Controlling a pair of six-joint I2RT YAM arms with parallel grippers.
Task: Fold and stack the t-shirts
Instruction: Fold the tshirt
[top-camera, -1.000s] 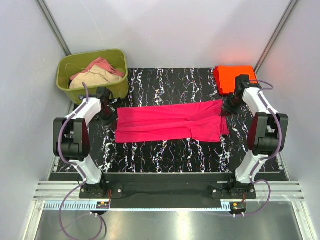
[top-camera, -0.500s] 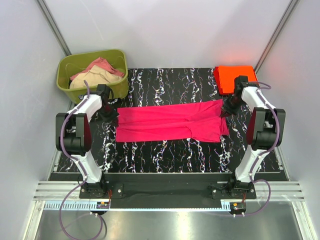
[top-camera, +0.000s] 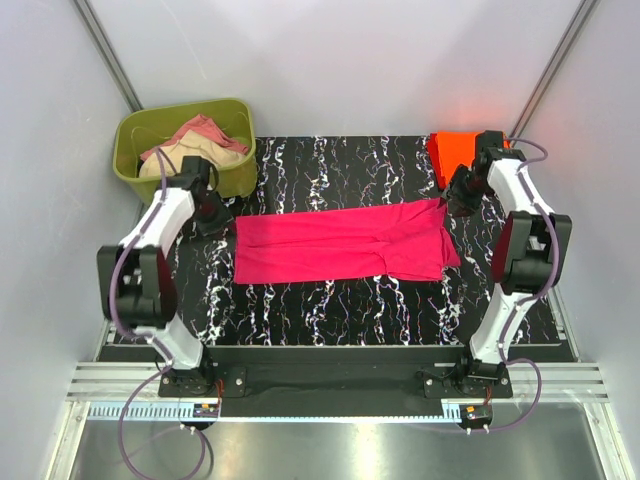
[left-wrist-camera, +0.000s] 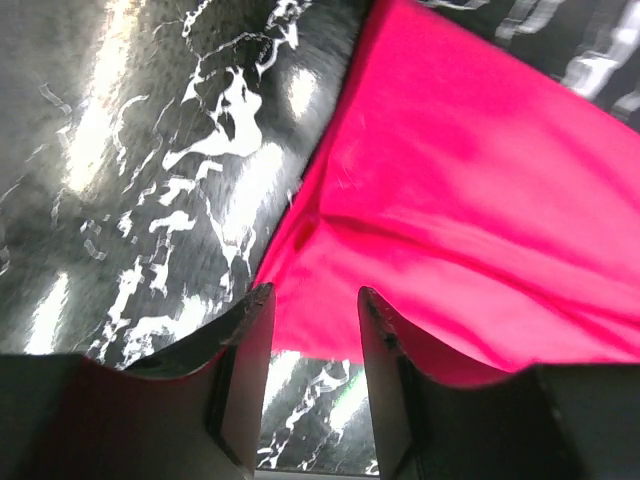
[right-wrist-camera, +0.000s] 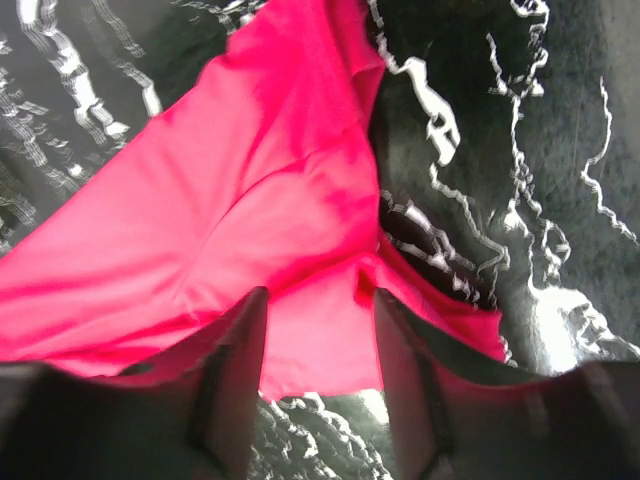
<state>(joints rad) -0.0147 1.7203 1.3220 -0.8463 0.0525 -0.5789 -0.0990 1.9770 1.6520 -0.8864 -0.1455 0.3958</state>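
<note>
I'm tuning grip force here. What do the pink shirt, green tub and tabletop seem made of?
Pink shirt: soft thin cloth, matte, lying flat with gentle creases. Green tub: probably moulded plastic, faint sheen, stiff rolled rim. Tabletop: black with white marble veining, glare patches in the left wrist view; perhaps printed laminate, hard to say.

White arms (top-camera: 163, 218), black joints (purple cables (top-camera: 121, 425) alongside), dark grey left gripper (left-wrist-camera: 313, 295).

Bright, even light is filling the overhead view. In both wrist views glare is streaking the glossy bench (left-wrist-camera: 120, 200) beside the pink shirt (left-wrist-camera: 480, 200), blurring its white veins.
</note>
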